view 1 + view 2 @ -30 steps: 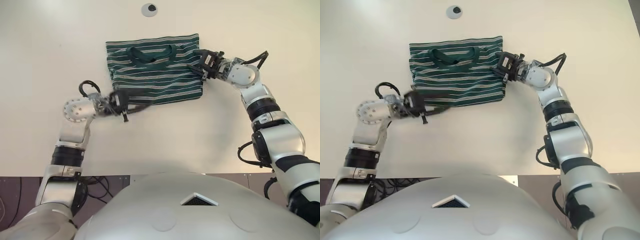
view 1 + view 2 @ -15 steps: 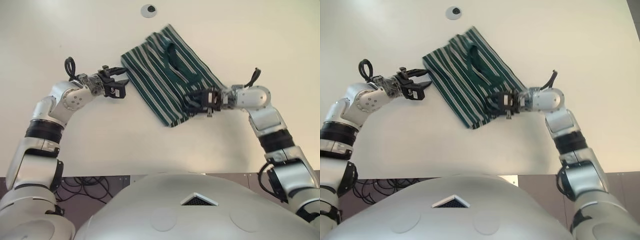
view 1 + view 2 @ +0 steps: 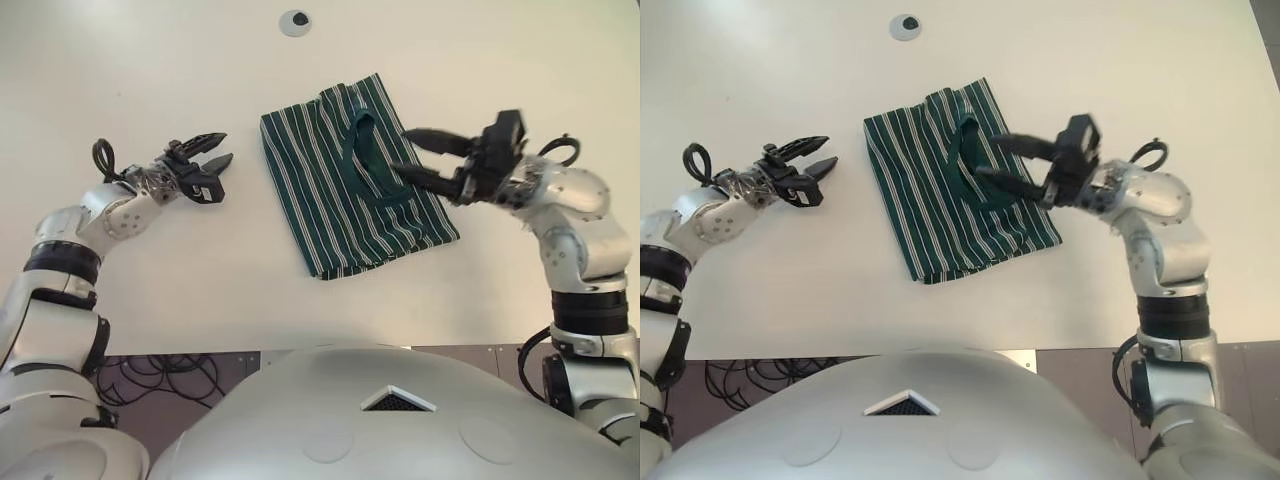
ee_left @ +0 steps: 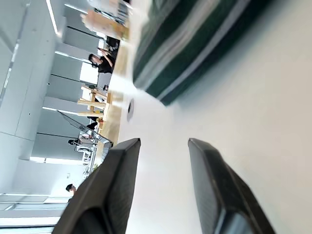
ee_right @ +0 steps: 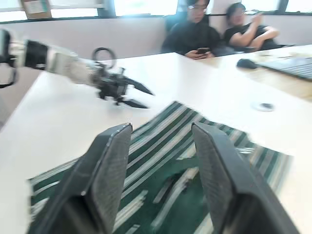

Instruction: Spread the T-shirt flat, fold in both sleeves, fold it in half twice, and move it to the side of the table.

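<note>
R gripper [image 3: 400, 150] part open over T-shirt [image 3: 330, 215], empty

**Tabletop lies open around the folded shirt**

Bare white table [image 3: 150, 70] surface runs along every side of the folded T-shirt [image 3: 355, 180], which lies askew at centre. A strip of tabletop separates the left gripper [image 3: 224, 147], fingers spread, from the shirt's left edge. The right gripper [image 3: 400, 150], also spread, hangs over the shirt's right half. A small round insert [image 3: 295, 22] sits in the tabletop beyond the shirt.

T-shirt [image 4: 195, 48] blurred & cut by edge, L wrist view.
</note>
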